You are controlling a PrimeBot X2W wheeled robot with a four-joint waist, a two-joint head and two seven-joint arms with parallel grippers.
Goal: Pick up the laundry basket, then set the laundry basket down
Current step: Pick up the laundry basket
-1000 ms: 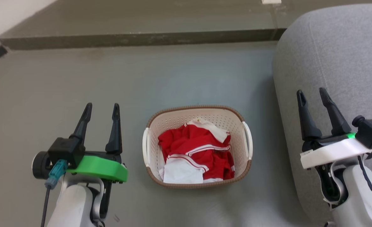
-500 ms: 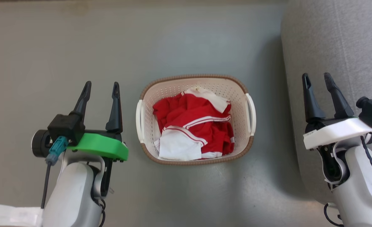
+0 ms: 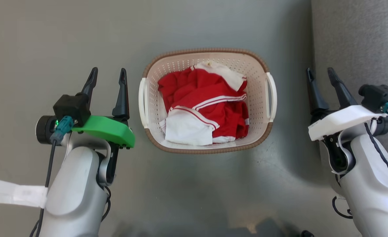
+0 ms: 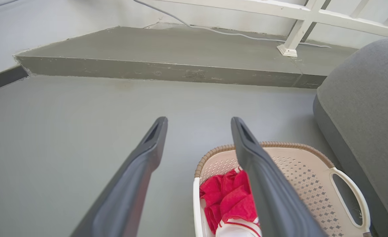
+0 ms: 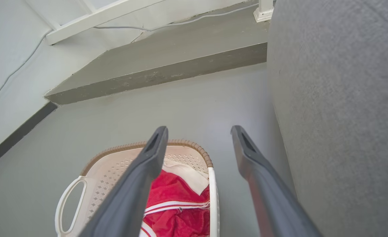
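Concrete floor (image 3: 49,33) under the laundry basket (image 3: 207,51), step (image 4: 161,70) beyond, sofa (image 3: 361,42) beside; left gripper (image 3: 109,69) and right gripper (image 3: 319,69) jaws apart.

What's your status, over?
Both open, empty: left gripper and right gripper flank laundry basket. Basket on floor, clothes inside, handles untouched. Close beside right gripper: grey sofa.

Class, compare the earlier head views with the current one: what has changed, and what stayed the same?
The whole picture shifted, so the camera moved, apparently lowering toward the laundry basket, which looks larger. The left hand and right hand, both open, now flank it more closely. Nothing was taken hold of. The basket, its red and white clothes and the grey sofa stayed put.
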